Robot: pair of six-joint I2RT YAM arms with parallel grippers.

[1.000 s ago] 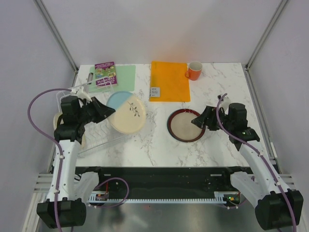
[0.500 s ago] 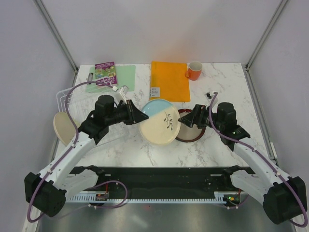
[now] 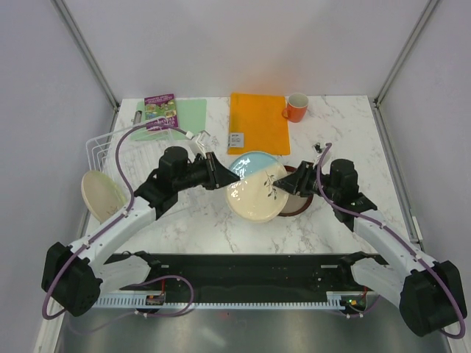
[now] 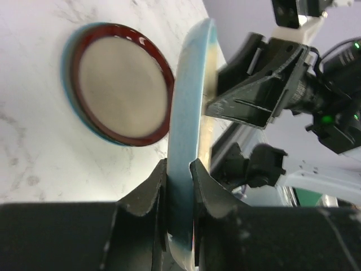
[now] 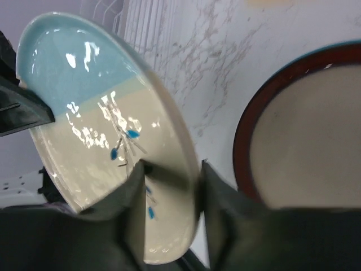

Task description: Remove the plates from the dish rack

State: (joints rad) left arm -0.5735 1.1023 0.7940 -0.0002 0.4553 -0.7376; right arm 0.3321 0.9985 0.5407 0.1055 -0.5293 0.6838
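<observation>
The half blue, half beige plate (image 3: 254,193) hangs tilted above the table's middle. My left gripper (image 3: 223,179) is shut on its left rim; the left wrist view shows the blue edge (image 4: 189,113) pinched in the left gripper (image 4: 179,169). My right gripper (image 3: 282,184) is closing on the opposite rim, and in its own view this gripper (image 5: 172,172) straddles the plate (image 5: 96,107). The beige plate with the dark red-brown rim (image 3: 300,200) lies flat on the table under the right gripper. A cream plate (image 3: 101,195) leans in the white wire dish rack (image 3: 110,151) at the left.
An orange mat (image 3: 257,121) and an orange mug (image 3: 296,107) sit at the back. A green mat (image 3: 190,114) with a book (image 3: 160,112) on it lies at the back left. The red-brown rimmed plate (image 5: 304,141) is close to the right fingers.
My left arm has carried the blue and beige plate from the rack rightward to the table's middle. My right gripper has moved left to meet it and is closing onto its rim.
</observation>
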